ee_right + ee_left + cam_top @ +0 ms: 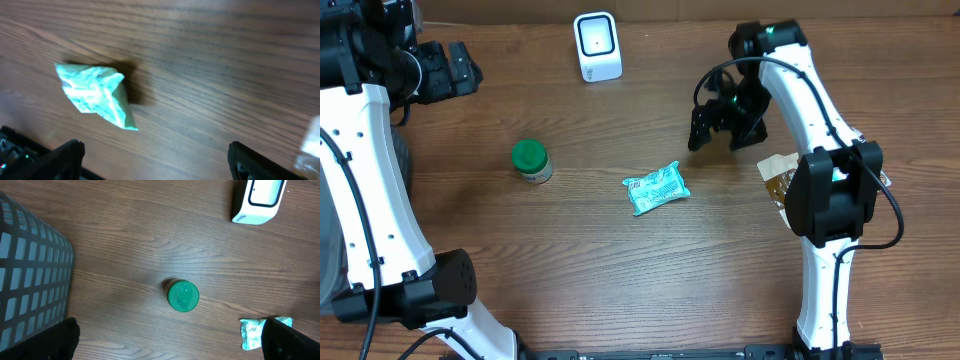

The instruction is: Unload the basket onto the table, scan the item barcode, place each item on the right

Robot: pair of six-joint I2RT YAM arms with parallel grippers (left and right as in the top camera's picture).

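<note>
Packet (656,188) lying at desk (620,280) centre, untouched. Right jaws hanging at its two o'clock, spread wide, gripping nothing; left jaws also released. Looks like approach step; next needing descent astride packet, then carrying to scanner (597,46) at twelve o'clock.

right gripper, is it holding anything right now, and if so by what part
Nothing is held. The right gripper hangs open with empty jaws; the teal packet lies on the table, clear of it.
</note>
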